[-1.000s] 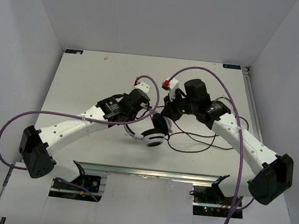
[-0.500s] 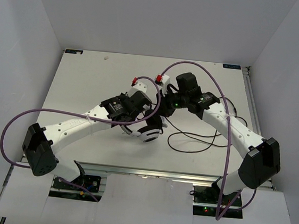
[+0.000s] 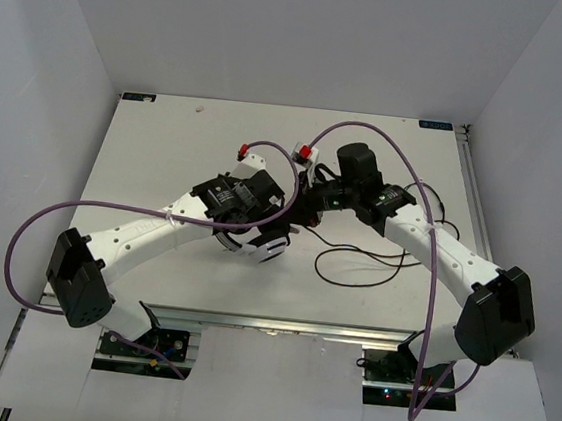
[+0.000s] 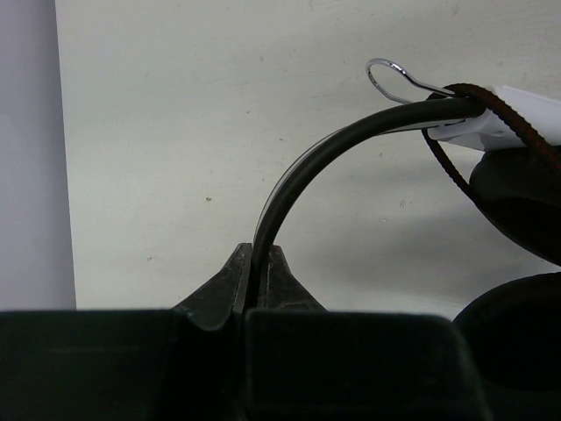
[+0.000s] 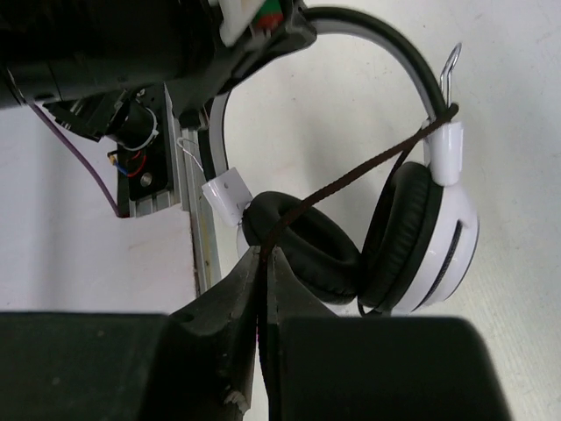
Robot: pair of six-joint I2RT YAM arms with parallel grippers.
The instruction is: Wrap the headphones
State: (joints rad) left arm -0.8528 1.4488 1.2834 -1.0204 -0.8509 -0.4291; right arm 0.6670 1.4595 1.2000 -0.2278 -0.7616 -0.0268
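The white headphones [image 3: 267, 245] with black ear cushions hang just above the table centre, held up by my left gripper [image 3: 257, 218], which is shut on the headband [image 4: 298, 175]. My right gripper [image 3: 306, 208] is shut on the thin black cord [image 5: 351, 180], which runs taut from its jaws up across the ear cups [image 5: 421, 237] to the headband's end. The loose rest of the cord [image 3: 355, 269] lies in loops on the table to the right. The jack plug is not visible.
The two arms meet closely over the table [image 3: 167, 148] centre, with thick purple cables [image 3: 389, 141] arching above them. A metal rail [image 3: 279, 323] runs along the near edge.
Both grippers and the headphones have shifted left and slightly away. The right gripper has moved along with the left one, with the cord drawn across the cups.
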